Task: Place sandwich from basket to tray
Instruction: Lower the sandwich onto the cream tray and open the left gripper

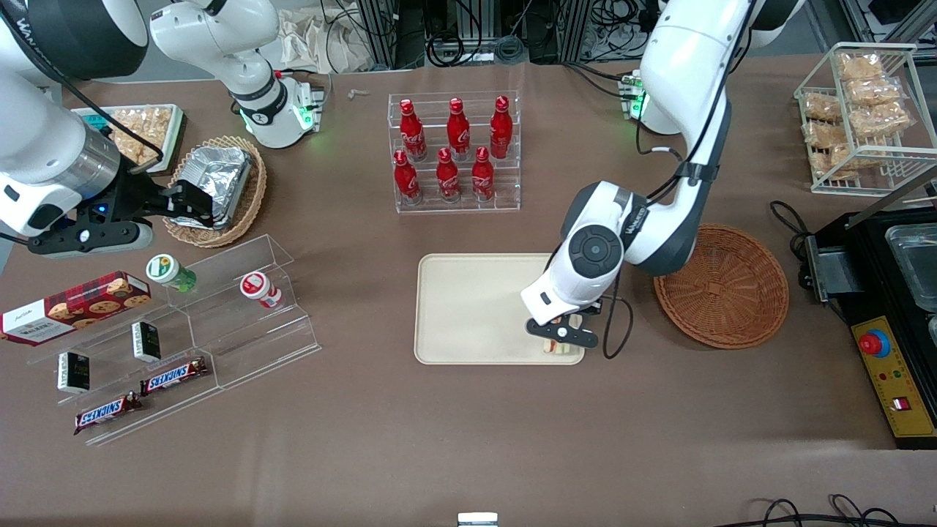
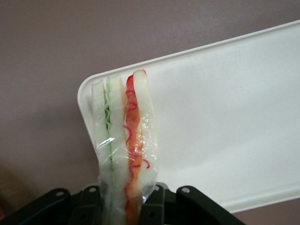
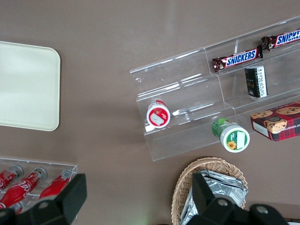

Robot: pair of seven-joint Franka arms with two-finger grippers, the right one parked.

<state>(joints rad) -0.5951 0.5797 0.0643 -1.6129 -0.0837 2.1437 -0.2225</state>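
Clear film wraps the triangular white-bread sandwich (image 2: 123, 140), with green filling on one side and red-orange on the other, and the black two-finger gripper (image 2: 124, 204) pinches it by its lower end, fingers pressed against the bread faces. In the front view the gripper (image 1: 562, 335) hangs low over the corner of the flat cream-beige rectangular tray (image 1: 468, 307) that lies nearest the front camera and the round reddish-brown woven wicker basket (image 1: 725, 285); the sandwich (image 1: 560, 347) peeks out just beneath it, above the tray's rim.

Judging by looks, the wedge is light and soft. The bread will likely crush under a hard squeeze, and the film looks slick, so a modest pinch across the flat faces near the thick end seems the safest hold.

Directly below the gripper, the tray's smooth surface is bare, with plenty of room farther in from the corner. Past the tray's edge lies the brown matte tabletop (image 1: 468, 439). The basket sits near the gripper, toward the working arm's end, holding nothing visible.
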